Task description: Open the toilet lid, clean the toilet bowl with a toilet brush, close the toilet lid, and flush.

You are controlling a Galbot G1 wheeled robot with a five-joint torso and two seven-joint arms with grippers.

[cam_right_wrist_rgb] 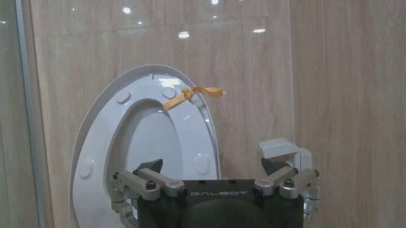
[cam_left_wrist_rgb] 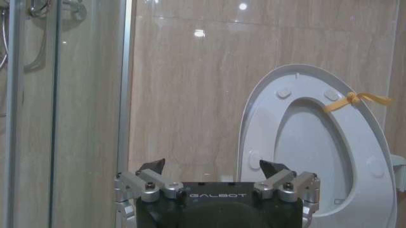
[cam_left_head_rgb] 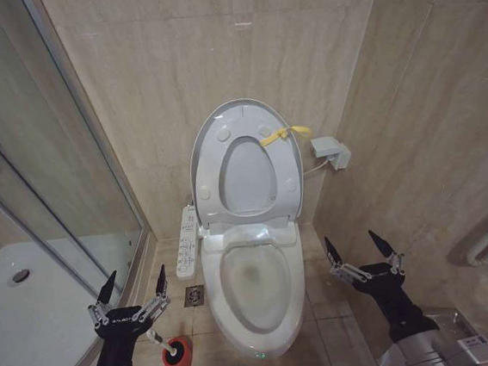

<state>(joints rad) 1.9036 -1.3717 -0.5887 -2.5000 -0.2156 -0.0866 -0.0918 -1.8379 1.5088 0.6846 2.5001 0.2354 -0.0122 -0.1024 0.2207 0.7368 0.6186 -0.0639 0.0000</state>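
The toilet lid (cam_left_head_rgb: 244, 161) stands raised against the back wall, with a yellow strap (cam_left_head_rgb: 284, 134) tied at its edge. The same lid (cam_left_wrist_rgb: 311, 142) appears in the left wrist view, and the lid (cam_right_wrist_rgb: 142, 147) in the right wrist view. Below it the toilet bowl (cam_left_head_rgb: 256, 290) lies uncovered, water at its bottom. The toilet brush (cam_left_head_rgb: 158, 338) stands in its red holder (cam_left_head_rgb: 178, 355) on the floor left of the bowl. My left gripper (cam_left_head_rgb: 134, 285) hangs open just above the brush handle, holding nothing. My right gripper (cam_left_head_rgb: 361, 248) is open to the right of the bowl.
A glass shower enclosure (cam_left_head_rgb: 44, 168) and white shower tray (cam_left_head_rgb: 15, 317) take up the left. A control panel (cam_left_head_rgb: 186, 242) juts from the toilet's left side above a floor drain (cam_left_head_rgb: 193, 296). A white wall box (cam_left_head_rgb: 331, 152) sits right of the lid. Tiled walls close in on both sides.
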